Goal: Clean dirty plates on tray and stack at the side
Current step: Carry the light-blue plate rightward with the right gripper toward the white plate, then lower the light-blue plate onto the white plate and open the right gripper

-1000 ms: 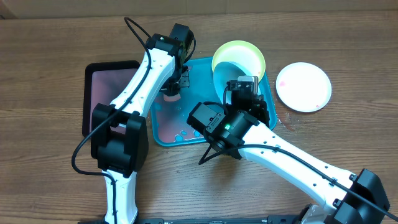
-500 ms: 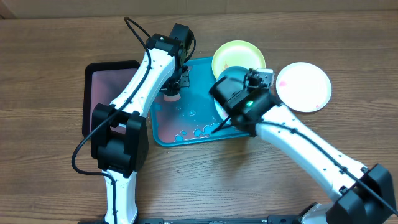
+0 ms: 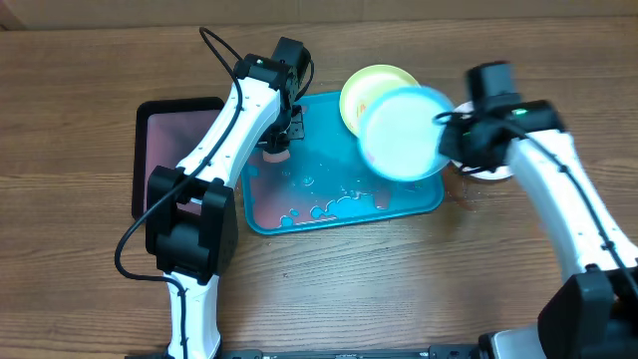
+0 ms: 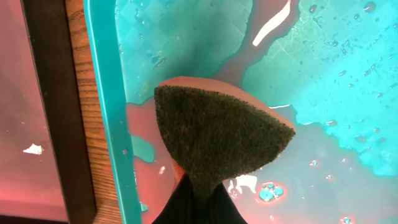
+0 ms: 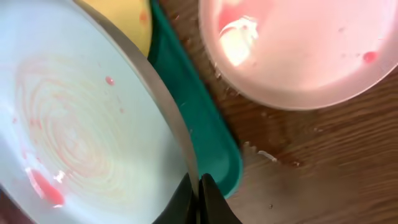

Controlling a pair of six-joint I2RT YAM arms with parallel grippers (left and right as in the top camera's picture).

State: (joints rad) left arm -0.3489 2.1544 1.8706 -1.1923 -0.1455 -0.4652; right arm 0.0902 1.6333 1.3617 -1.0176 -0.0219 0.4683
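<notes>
A: Right gripper [image 5: 198, 200]: state?

B: Clamped on the rim of the pale aqua plate [image 3: 402, 132]; the jaws pinch its edge at the bottom of the right wrist view; the plate is off the tray [image 3: 309, 184], tilted, reddish smears on its face.

A: Where does the stack spot lie from it?

B: Overhead, to the right of the held plate; the white plate [image 5: 298, 50] sits on the table [image 3: 80, 259] just beyond the tray's right rim, mostly hidden under the right arm; in the wrist view it fills the upper right and the aqua plate the left, with the tray rim running between them.

A: So the move turns on that?

B: Probably; the plate would have to go rightward across the rim, level out, then come down over the white one; the right arm is plainly the nearer.

A: Left gripper [image 4: 196, 202]?

B: Closed on the sponge [image 4: 217, 134], low over the tray's wet upper left corner; well apart from the plates.

A: Third plate?

B: Yellow-green plate [image 3: 371, 88]; at the tray's upper right corner, partly behind the aqua one.
</notes>
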